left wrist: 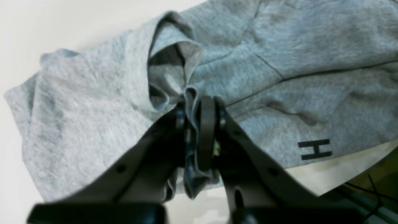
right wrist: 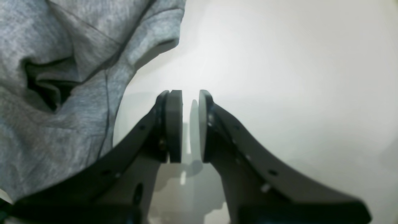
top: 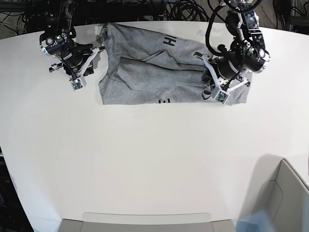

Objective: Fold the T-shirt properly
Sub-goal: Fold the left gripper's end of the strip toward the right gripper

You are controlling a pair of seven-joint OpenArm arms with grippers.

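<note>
The grey T-shirt [top: 145, 72] lies crumpled at the far middle of the white table [top: 145, 154], partly folded over itself, with black letters showing at its near and far edges. My left gripper [top: 203, 67] is at the shirt's right end. In the left wrist view my left gripper [left wrist: 199, 107] is shut on a bunched fold of the T-shirt [left wrist: 295, 77], and a black letter H [left wrist: 314, 149] shows near the hem. My right gripper [top: 96, 50] hovers by the shirt's left end. Its jaws stand slightly apart and empty [right wrist: 189, 96], beside the T-shirt [right wrist: 46, 124].
Black cables [top: 183, 9] run along the table's far edge. A grey bin [top: 285, 198] stands at the near right corner. A grey tray edge [top: 145, 222] lies along the near side. Bare white table surface fills the near half.
</note>
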